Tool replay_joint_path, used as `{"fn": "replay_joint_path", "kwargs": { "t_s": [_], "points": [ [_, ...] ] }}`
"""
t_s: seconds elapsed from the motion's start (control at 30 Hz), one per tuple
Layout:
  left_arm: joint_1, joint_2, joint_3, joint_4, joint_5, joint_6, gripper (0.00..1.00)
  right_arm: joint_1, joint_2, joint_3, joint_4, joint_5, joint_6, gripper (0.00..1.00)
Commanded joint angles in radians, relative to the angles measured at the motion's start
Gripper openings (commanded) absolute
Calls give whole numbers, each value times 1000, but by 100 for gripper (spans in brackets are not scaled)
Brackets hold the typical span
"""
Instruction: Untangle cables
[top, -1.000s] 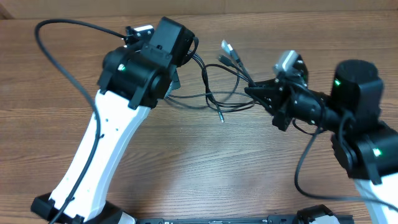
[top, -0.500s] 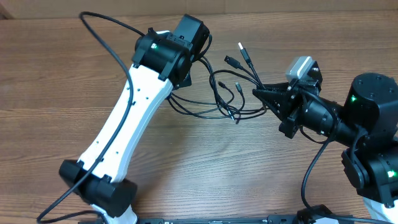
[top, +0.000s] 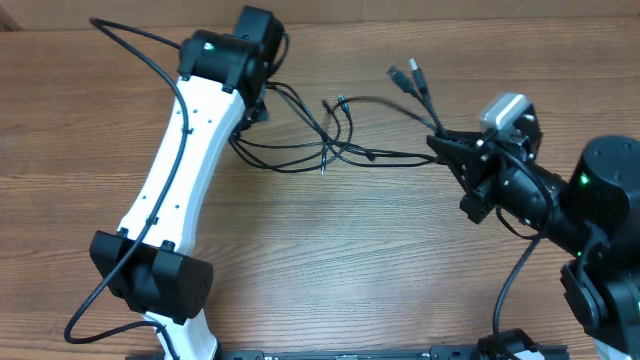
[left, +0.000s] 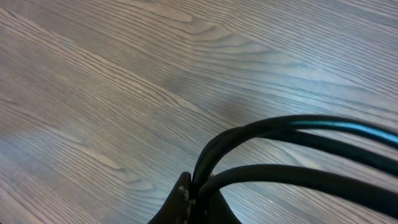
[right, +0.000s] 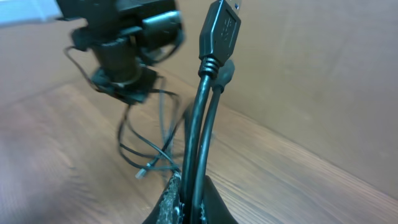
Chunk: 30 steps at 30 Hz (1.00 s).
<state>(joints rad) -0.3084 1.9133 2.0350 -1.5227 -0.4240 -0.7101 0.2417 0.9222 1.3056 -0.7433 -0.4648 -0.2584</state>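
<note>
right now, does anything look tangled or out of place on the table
The cables cross in a loose knot, strung between the left claw and right claw. Nothing looks damaged or spilled.

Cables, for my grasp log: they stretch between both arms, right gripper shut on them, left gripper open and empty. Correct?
No. The left gripper is shut on the cables too: the left wrist view shows them running out from between its closed fingertips. The right gripper is shut on them, as you said.
</note>
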Motion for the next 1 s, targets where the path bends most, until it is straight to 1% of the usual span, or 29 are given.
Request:
{"fn": "replay_joint_path", "kwargs": {
  "t_s": [0.0, 0.17, 0.33, 0.37, 0.4, 0.43, 0.47, 0.53, 0.63, 0.67, 0.7, 0.77, 0.87, 0.97],
  "points": [
    [34, 2, -5, 1, -31, 34, 4, -8, -32, 39, -8, 156, 7, 4],
    [47, 2, -5, 0, -27, 38, 4, -8, -37, 39, -29, 272, 0, 4],
    [46, 2, -4, -1, -22, 53, 4, -8, -37, 39, -36, 487, 6, 4],
    [46, 2, -4, -2, -21, 53, 4, -8, -37, 39, -36, 518, 20, 6],
    [46, 2, -4, -2, -21, 53, 4, -8, -37, 39, -34, 562, 47, 30],
    [46, 2, -4, -3, -21, 54, 4, -8, -37, 39, -33, 589, 61, 59],
    [46, 2, -4, -2, -21, 58, 4, -8, -37, 39, -32, 623, 77, 72],
    [47, 2, -4, -5, -21, 60, 4, -8, -37, 39, -27, 722, 115, 72],
    [47, 2, -4, -14, -30, 61, 4, -8, -37, 39, -20, 825, 162, 71],
    [47, 2, -4, -17, -28, 61, 4, -7, -37, 39, -22, 812, 161, 74],
    [47, 2, -4, -19, -26, 64, 4, -6, -37, 39, -23, 781, 161, 78],
    [39, 2, -3, -16, 13, 99, 4, -5, -37, 39, -23, 649, 151, 85],
    [10, 2, 8, -10, 115, 187, 4, -6, -27, 39, -25, 477, 146, 88],
    [-45, -3, 45, -17, 133, 210, 4, -5, -4, 39, -35, 406, 146, 88]
  ]
}}
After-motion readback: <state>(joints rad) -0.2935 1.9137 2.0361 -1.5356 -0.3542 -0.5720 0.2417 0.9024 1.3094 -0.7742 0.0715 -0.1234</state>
